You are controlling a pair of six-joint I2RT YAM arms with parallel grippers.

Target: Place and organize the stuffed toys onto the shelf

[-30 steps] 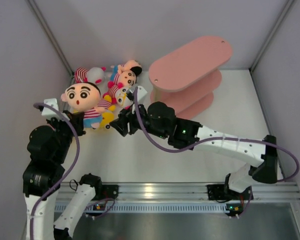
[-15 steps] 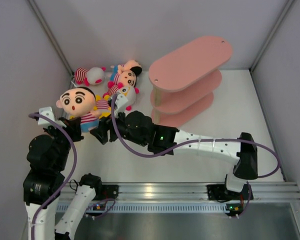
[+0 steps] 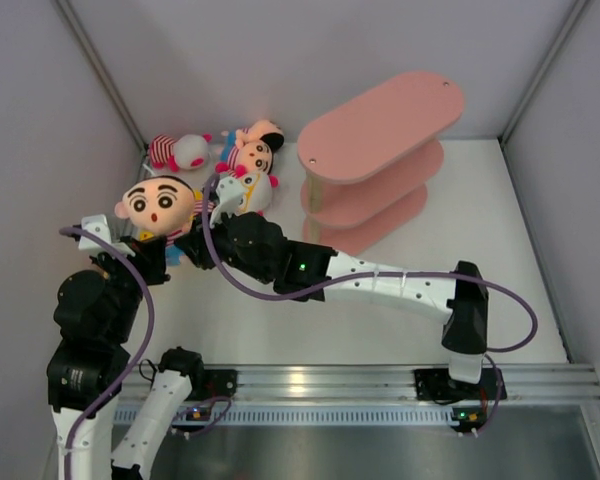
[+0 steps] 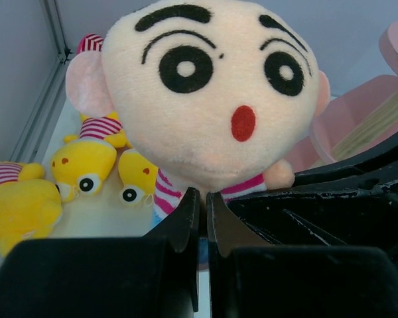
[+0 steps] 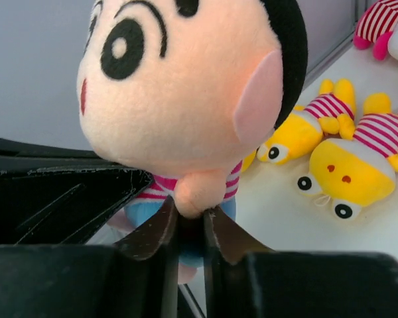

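Grey walls (image 3: 280, 60) are enclosing the white desk (image 3: 310, 330) bearing the pink three-tier shelf (image 3: 380, 125). The left hand (image 4: 202, 202) and right hand (image 5: 191, 213) are both pinching the peach-faced striped plush doll (image 3: 158, 205).

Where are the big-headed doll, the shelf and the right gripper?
big-headed doll (image 3: 158, 205), top external view, on its face.
shelf (image 3: 380, 125), top external view, on the bare top board.
right gripper (image 5: 191, 215), right wrist view, midway between the fingertips.

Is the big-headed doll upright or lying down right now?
Roughly upright: in both wrist views the doll has its head above its body, with the left gripper and right gripper each pinched on its lower part.
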